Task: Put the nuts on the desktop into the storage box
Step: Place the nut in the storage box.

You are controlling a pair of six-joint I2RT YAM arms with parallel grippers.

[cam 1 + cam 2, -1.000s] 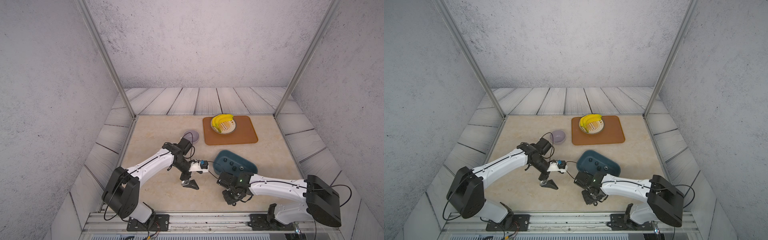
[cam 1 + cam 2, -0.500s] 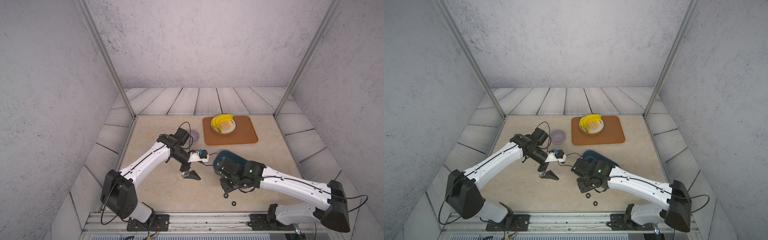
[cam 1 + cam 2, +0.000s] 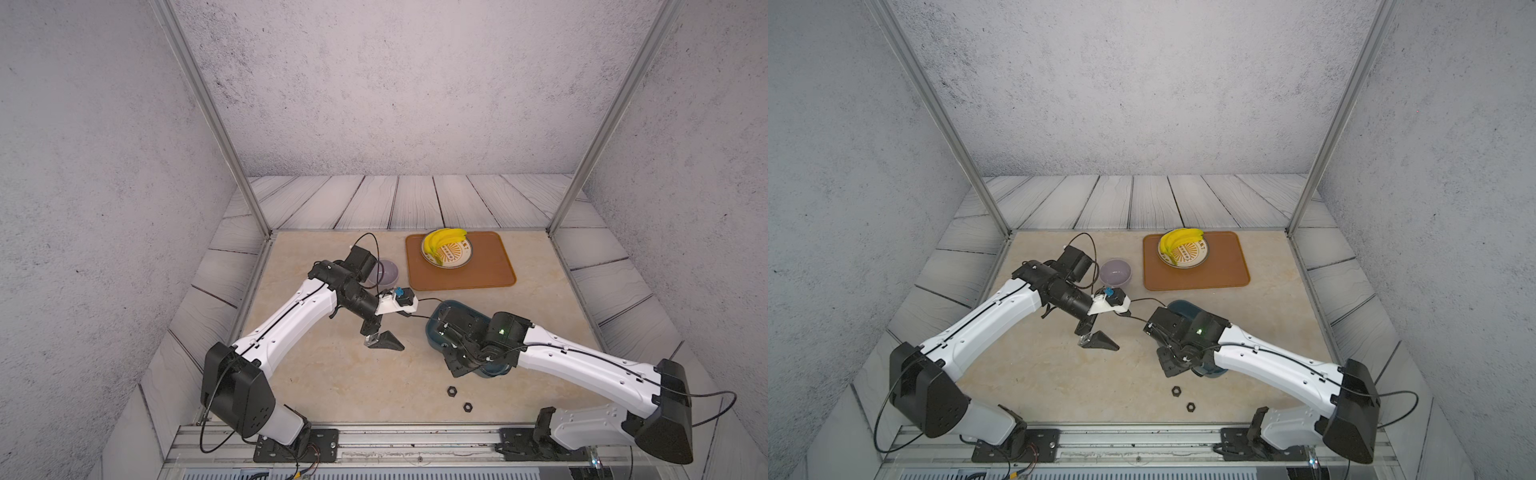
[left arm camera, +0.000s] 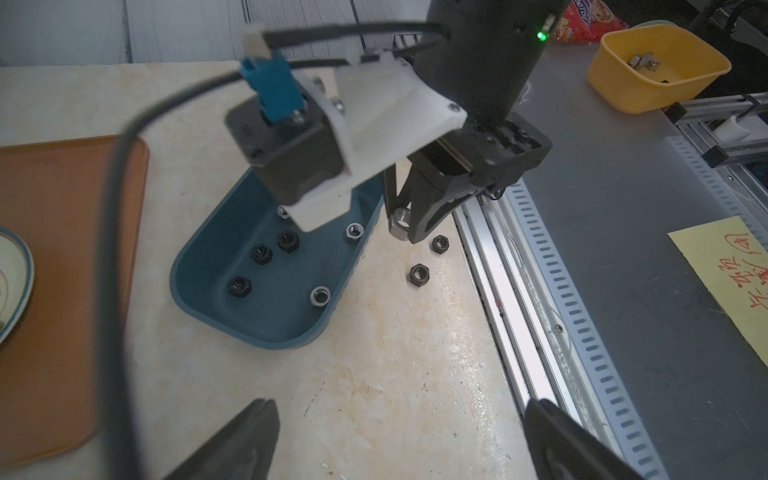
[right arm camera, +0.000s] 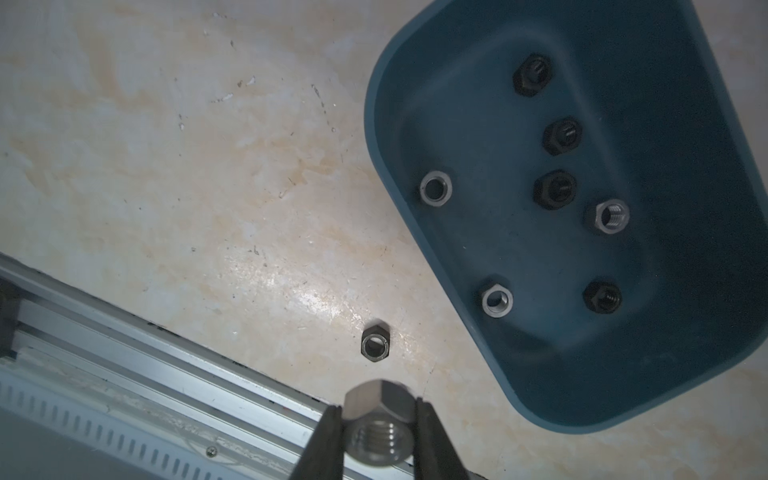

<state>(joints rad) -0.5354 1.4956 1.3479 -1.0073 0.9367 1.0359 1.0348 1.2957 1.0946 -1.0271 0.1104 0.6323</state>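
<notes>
On the beige marble-patterned surface (image 3: 332, 374), the teal plastic storage box (image 5: 665, 249) holds seven hexagonal nuts (image 5: 557, 189), the left claw (image 4: 399, 415) hangs spread and empty, and the right claw (image 5: 378, 432) pinches a silver metal nut (image 5: 380, 411) outside its rim, apparently to drop in, two black nuts (image 3: 451, 390) lying loose.

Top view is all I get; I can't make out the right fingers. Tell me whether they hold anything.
Observer: In the right wrist view, the right fingers pinch a silver nut.
Operator: Say whether it's over the storage box.
Observer: Not yet. In the left wrist view it hangs just outside the storage box rim, above the desktop.
Operator: Count what's inside.
Observer: Seven nuts: four black, three silver.
</notes>
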